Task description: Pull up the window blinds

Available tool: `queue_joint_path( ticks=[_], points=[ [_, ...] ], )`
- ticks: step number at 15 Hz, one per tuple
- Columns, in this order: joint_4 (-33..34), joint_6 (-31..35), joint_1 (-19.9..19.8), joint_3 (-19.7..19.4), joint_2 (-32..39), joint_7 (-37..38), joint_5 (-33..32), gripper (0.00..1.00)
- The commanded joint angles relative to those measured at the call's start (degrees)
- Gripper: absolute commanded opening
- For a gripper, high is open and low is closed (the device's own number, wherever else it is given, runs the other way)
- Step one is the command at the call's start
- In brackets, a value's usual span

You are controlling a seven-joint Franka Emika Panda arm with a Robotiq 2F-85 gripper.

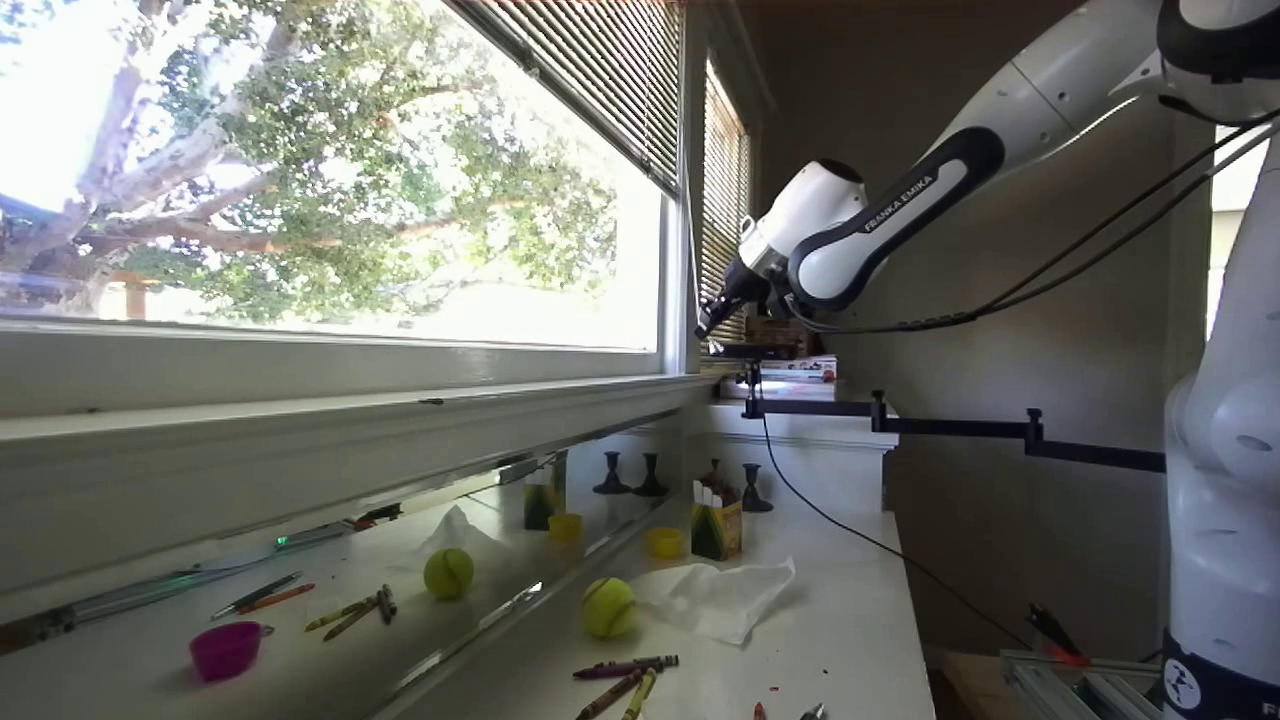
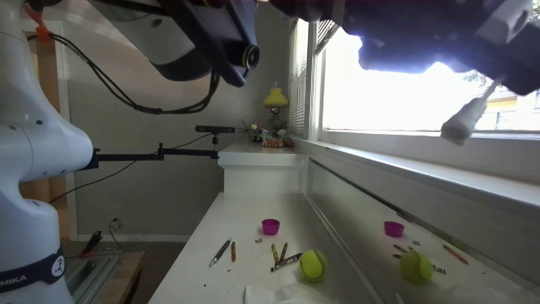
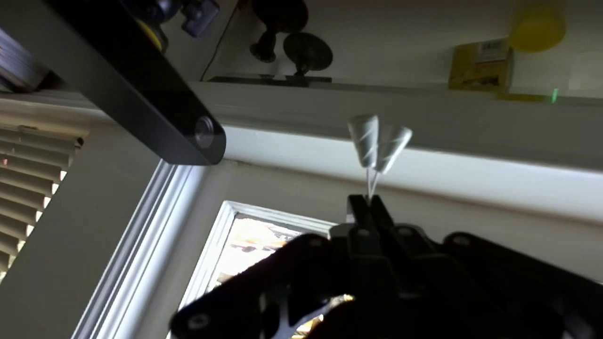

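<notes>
- The blinds [image 1: 610, 80] span the top of the big window [image 1: 300, 250], raised part way, their lower edge well above the sill [image 1: 350, 405].
- The end effector [image 3: 367, 200] is clenched, pinching thin cords [image 3: 370, 188]; two tassels [image 3: 365, 141] dangle past the fingertips [image 3: 356, 203].
- Slip: such thin cords could slide through the grip under the blinds' weight; the tassels might then act as a stop.
- Skew: if one cord creeps more than its partner, the blinds may rise crooked.
- Drop: letting go before any lock up top catches could send the slats down; no lock can be made out.
- Knock: in an exterior view a black camera [image 1: 745, 352] sits just below the end effector, so a straight downward pull may strike it; depth is hard to judge.
- Writing: "FRANKA EMIKA" reads clearly along the arm [image 1: 900, 205]; the band [image 2: 31, 270] low on it shows "MIKA", the rest cut off, beside a round emblem.
- The yellow-green box [image 1: 717, 530] on the counter [image 1: 850, 620] has a barcode label in the wrist view; its print, like that on the books [image 1: 790, 378], is too small to read.
</notes>
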Motion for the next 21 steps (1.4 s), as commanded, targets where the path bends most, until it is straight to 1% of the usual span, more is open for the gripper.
queue_joint_path(
  ticks=[1, 2, 6, 12, 13, 14, 16, 17, 18, 19, 21],
  points=[
    [-5.8, -3.6, 3.2, -2.1, -1.2, -3.5, 3.2, 0.0],
    [-6.2, -4.2, 4.2, -2.7, -1.4, -4.1, 4.1, 0.0],
    [-6.7, -5.7, 5.2, -4.2, -1.7, -5.1, 4.3, 0.0],
    [-5.4, -6.0, 4.6, -5.0, -1.5, -4.1, 3.0, 0.0],
    [-5.2, -6.1, 4.4, -5.0, -1.5, -3.9, 2.8, 0.27],
    [-5.1, -6.0, 4.6, -5.1, -1.6, -4.1, 2.9, 0.28],
    [-5.6, -7.6, 4.5, -4.8, -1.5, -3.7, 2.8, 0.4],
    [-5.7, -7.8, 4.6, -4.7, -1.7, -3.9, 2.7, 0.48],
    [-5.9, -8.0, 5.0, -4.8, -2.0, -4.1, 3.1, 0.54],
    [-5.7, -8.0, 4.7, -4.5, -2.1, -3.8, 2.4, 0.62],
    [-5.4, -8.4, 5.8, -4.5, -3.1, -4.5, 3.3, 0.75]
  ],
)
